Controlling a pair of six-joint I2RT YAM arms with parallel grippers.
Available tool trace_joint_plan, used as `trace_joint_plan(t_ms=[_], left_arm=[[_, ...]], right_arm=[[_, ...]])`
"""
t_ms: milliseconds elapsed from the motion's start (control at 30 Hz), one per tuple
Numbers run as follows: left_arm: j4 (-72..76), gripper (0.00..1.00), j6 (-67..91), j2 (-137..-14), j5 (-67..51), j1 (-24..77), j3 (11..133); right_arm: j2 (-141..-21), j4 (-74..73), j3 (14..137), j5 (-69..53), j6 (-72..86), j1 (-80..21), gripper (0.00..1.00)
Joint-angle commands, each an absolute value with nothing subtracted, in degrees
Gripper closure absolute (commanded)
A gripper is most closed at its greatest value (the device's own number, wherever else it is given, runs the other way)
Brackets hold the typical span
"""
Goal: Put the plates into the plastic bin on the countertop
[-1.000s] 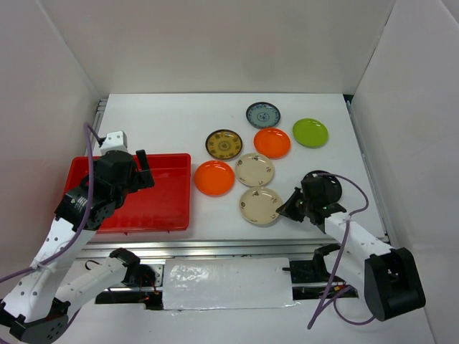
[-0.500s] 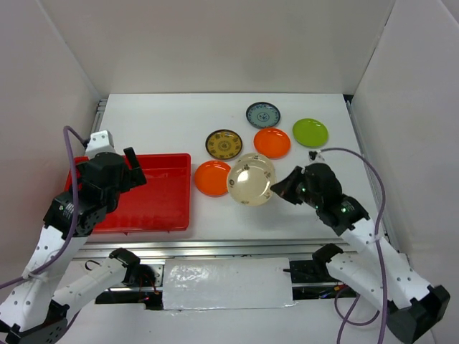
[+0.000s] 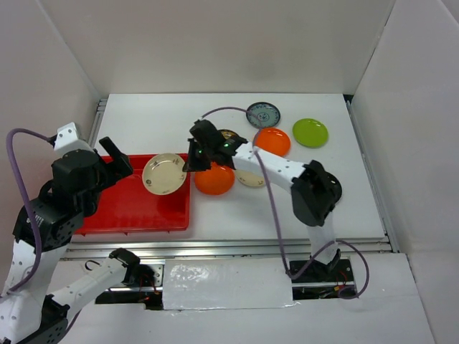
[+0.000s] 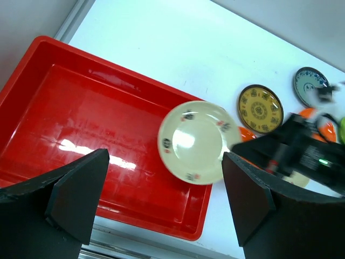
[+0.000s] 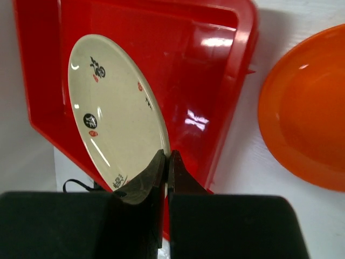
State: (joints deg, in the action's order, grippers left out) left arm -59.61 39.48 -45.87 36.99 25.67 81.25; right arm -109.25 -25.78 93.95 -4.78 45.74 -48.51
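Now — left gripper (image 4: 164,194) spread wide, empty, above shallow red plastic bin (image 4: 64,108) | right gripper (image 5: 166,162) pinches rim of small round cream floral plate (image 5: 116,113), tilted over bin's right end | likely light, stiff, glossy, breakable — rim hold suits | right wrist shows pinch; top shows other plates (image 3: 214,180) on flat white countertop (image 3: 158,122) beyond

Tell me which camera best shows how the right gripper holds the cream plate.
The right wrist view: the right gripper pinches the cream floral plate at its rim, close up. The top external view shows the grip small, above the red bin; the left wrist view shows the plate's face, the gripper blurred.
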Motion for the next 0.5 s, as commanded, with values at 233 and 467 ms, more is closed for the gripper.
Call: trace_joint_plan(t_ms=[233, 467], left_arm=[[-59.3, 0.01, 38.9, -44.7, 34.9, 25.3, 78.4], [-58.5, 0.01, 38.6, -44.0, 33.8, 25.2, 75.9]], right_arm=[[-125.0, -21.9, 108.5, -13.3, 46.8, -50.3, 0.91], [-124.8, -16.3, 106.8, -18.0, 47.6, -49.9, 0.31]])
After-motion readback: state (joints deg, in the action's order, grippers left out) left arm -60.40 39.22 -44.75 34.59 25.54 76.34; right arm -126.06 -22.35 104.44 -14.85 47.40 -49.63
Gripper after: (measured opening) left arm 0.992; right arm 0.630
